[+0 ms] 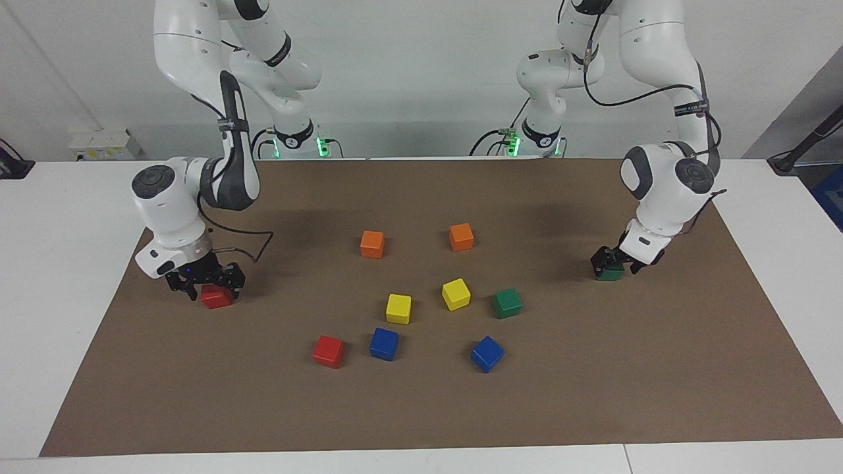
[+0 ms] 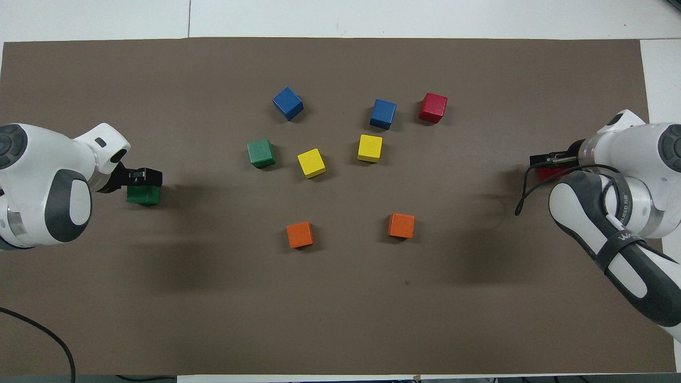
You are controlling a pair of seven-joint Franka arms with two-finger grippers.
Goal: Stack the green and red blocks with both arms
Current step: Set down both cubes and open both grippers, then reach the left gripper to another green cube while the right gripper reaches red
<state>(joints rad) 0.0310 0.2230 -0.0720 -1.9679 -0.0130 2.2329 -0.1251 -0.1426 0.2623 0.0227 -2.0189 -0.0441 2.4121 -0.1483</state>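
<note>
My right gripper [image 1: 205, 283] is low over a red block [image 1: 217, 297] that sits on the brown mat [image 1: 593, 395] at the right arm's end; this block shows partly under the gripper in the overhead view [image 2: 550, 173]. My left gripper [image 1: 616, 262] is down at a green block [image 1: 610, 274] at the left arm's end, which also shows in the overhead view [image 2: 143, 195]. A second red block [image 1: 328, 351] and a second green block [image 1: 506, 303] lie free in the middle cluster.
Two orange cubes [image 1: 372, 243] [image 1: 461, 237] lie nearer to the robots than the cluster. Two yellow cubes [image 1: 398, 308] [image 1: 456, 293] and two blue cubes [image 1: 383, 343] [image 1: 487, 353] lie among the free red and green blocks.
</note>
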